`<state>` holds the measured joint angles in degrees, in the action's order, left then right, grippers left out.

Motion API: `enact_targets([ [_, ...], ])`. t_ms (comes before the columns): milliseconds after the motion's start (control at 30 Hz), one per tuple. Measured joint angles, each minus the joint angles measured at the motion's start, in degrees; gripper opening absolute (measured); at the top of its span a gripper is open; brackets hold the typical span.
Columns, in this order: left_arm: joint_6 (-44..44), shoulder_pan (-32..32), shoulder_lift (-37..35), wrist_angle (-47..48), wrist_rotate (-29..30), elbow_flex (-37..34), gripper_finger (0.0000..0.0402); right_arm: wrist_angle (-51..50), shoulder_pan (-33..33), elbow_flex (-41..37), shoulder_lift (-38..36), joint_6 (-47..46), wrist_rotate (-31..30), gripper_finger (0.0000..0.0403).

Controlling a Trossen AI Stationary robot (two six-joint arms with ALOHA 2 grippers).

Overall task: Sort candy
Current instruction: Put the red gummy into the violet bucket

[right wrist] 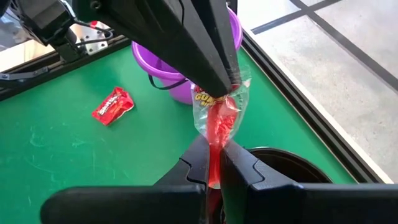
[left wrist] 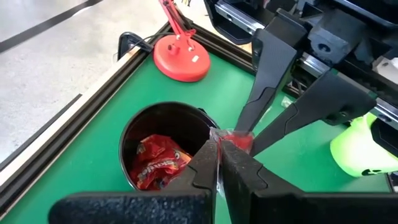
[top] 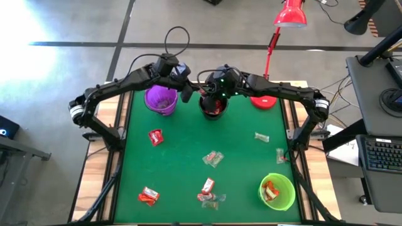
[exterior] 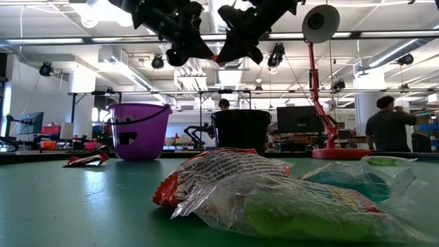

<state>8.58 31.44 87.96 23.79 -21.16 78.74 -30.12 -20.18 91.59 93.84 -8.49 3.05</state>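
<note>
Clear-wrapped red candy [right wrist: 217, 118], yellow lettering "GU…" only partly legible, hangs above the black cup [top: 213, 107]. Left gripper [left wrist: 219, 144] and right gripper [right wrist: 214, 151] each clamp it from opposite ends, arms meeting at the table's far edge. Cup holds red-wrapped sweets [left wrist: 159, 163]. More candy scattered on the green mat [top: 182, 157].

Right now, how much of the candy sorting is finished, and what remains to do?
Partly done. The black cup already holds orange-red candy, and the green cup holds one too. In hand: both claws, left claw and right claw, are shut on one clear packet with red sweets above the black cup. Left: several loose candies on the green table, like the red one. The purple cup holds clear-wrapped candy.
</note>
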Motion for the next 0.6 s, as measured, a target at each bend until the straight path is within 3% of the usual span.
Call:
enact_targets([
  [600, -1.5, 0.1, -2.9, 3.0, -0.9, 0.0, 0.0000, 3.9, 0.0, 0.0, 0.0, 0.9, 0.0, 0.0013],
])
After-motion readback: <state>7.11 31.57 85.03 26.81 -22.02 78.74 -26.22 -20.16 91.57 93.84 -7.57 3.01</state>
